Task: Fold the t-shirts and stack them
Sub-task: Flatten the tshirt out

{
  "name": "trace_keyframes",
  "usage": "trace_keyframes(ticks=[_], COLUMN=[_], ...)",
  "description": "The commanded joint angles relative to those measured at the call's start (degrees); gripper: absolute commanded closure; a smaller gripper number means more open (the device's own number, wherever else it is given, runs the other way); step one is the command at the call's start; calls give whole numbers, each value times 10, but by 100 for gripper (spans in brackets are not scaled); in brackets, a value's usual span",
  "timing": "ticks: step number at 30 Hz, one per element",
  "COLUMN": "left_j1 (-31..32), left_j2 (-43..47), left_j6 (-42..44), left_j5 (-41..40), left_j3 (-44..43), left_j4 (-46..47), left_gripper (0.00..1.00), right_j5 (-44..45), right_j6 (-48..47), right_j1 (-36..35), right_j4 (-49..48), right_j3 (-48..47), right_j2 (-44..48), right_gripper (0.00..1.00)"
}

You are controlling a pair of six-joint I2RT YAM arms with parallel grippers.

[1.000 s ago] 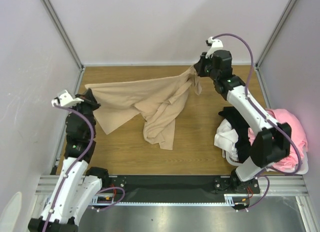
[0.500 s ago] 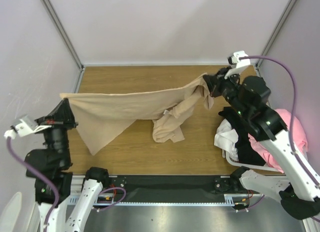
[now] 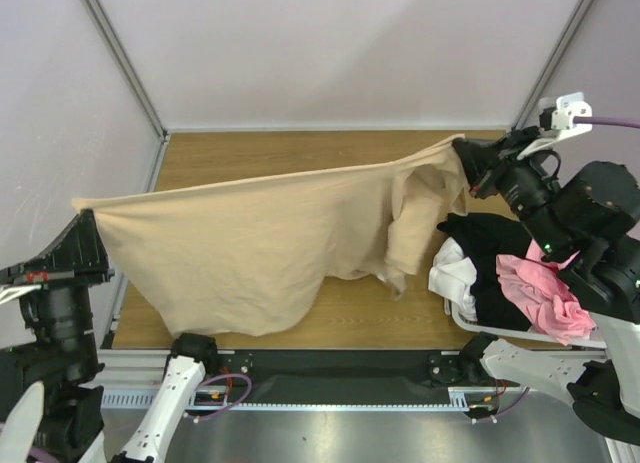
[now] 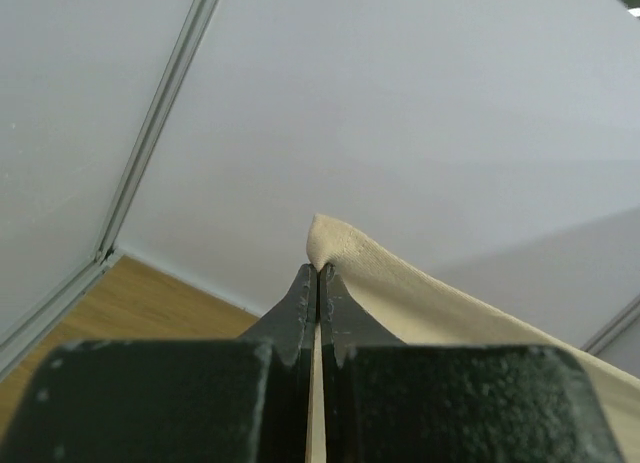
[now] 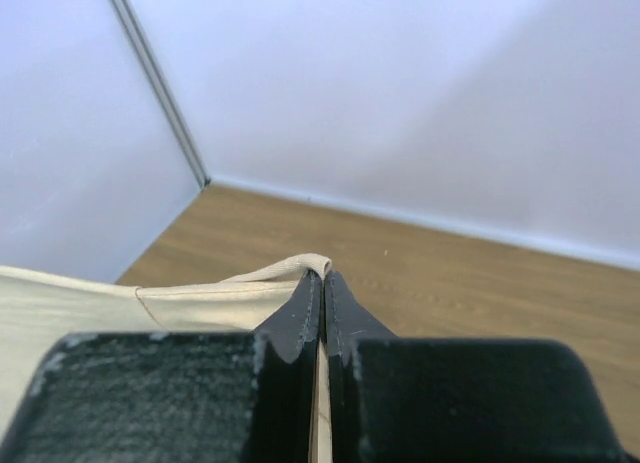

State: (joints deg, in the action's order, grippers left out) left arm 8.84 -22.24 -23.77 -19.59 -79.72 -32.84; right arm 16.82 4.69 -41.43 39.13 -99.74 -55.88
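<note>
**A:** Where was the tan shirt [image 3: 250,253]?

**B:** Up in the air, stretched like a banner between the two arms above the table [image 3: 250,153]. Its lower edge sagged loose, and its right end hung bunched in folds.

**A:** And the pincers?

**B:** The left gripper [image 4: 318,273] was clamped tight on one corner of the cloth, out past the table's left edge. The right gripper [image 5: 322,280] was clamped tight on a hemmed corner near the far right.

**A:** How far along was the job?

**B:** Barely begun, I'd judge. No folded shirt lay anywhere on the wood. The black shirt [image 3: 490,233], the white shirt [image 3: 450,273] and the pink shirt [image 3: 540,293] sat crumpled in the basket [image 3: 470,325] at the right. The tan one wanted laying flat and folding, then the other three, then stacking.
</note>
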Motion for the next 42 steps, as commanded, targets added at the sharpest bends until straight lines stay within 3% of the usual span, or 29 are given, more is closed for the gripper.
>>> trace_keyframes(ticks=[1,6,14,22,30,37,42], left_j1=[-4,-4,-4,-12,-51,-77,-82], left_j2=[-64,-99,-186,-323,-512,-682,-798], left_j6=[-21,-65,-104,-133,-114,-71,-11], left_j5=[-64,-102,-170,-217,-184,-168,-109], left_j3=[-3,66,195,291,278,185,125], left_j4=[-32,-8,96,265,407,458,502], left_gripper=[100,100,100,100,100,100,100], right_j5=[62,98,-106,-158,-193,-208,-236], right_j6=[-40,-71,-28,-79,-98,-142,-187], right_j1=[1,6,172,192,224,227,229], right_j4=[3,-34,-149,-285,-342,-375,-353], right_j3=[-32,-8,79,134,47,-44,-122], right_j2=[-31,-93,-176,-333,-508,-632,-712], right_gripper=[100,100,100,100,100,100,100])
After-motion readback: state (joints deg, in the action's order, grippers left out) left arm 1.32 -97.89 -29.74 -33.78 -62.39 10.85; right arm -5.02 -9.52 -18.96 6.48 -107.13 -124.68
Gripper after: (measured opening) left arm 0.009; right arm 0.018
